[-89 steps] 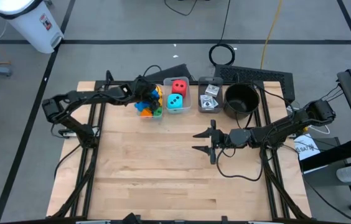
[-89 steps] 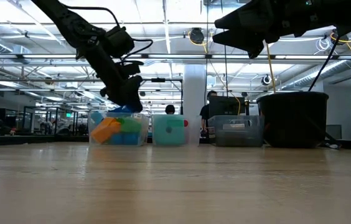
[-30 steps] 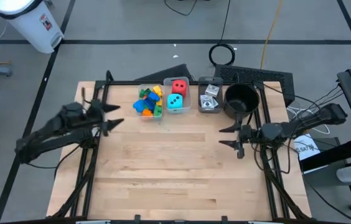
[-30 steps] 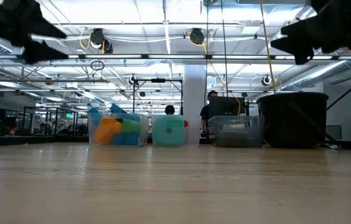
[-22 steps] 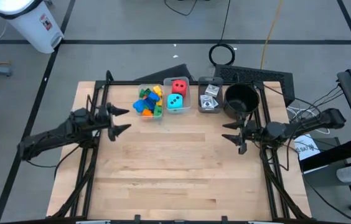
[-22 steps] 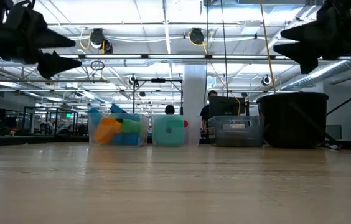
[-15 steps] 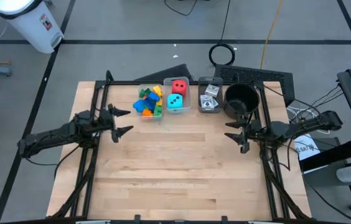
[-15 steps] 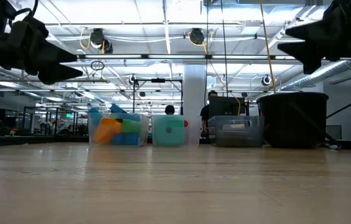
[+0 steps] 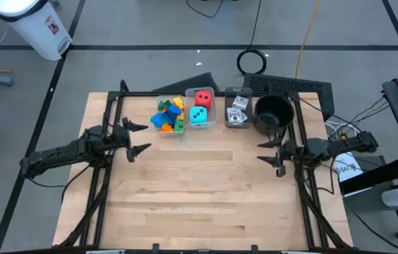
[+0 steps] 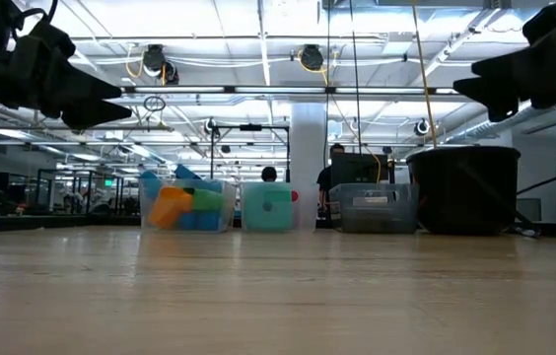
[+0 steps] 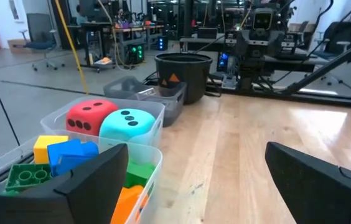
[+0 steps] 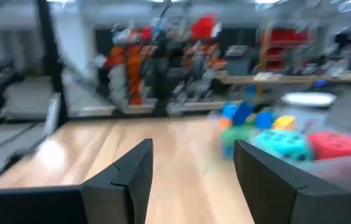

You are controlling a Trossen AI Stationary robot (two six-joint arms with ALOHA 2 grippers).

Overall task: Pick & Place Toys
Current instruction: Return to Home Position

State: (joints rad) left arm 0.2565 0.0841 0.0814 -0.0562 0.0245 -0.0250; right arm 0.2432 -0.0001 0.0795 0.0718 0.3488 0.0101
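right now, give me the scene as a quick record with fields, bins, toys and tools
left bin: mixed building bricks
middle bin: red die, teal die
right bin: small cards
black pot: beside the right bin, inside too dark to tell
left tool: open, empty, above the table's left side
right tool: open, empty, above the table's right side, near the pot

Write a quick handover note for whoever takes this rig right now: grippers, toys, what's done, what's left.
Left gripper: open, empty, above the table's left side.
Right gripper: open, empty, above the right side, near the black pot.
Bricks in the left clear bin; red die and teal die in the middle bin; cards in the right bin.
Done: no toy shows loose on the table.
Left: likely only parking both arms.
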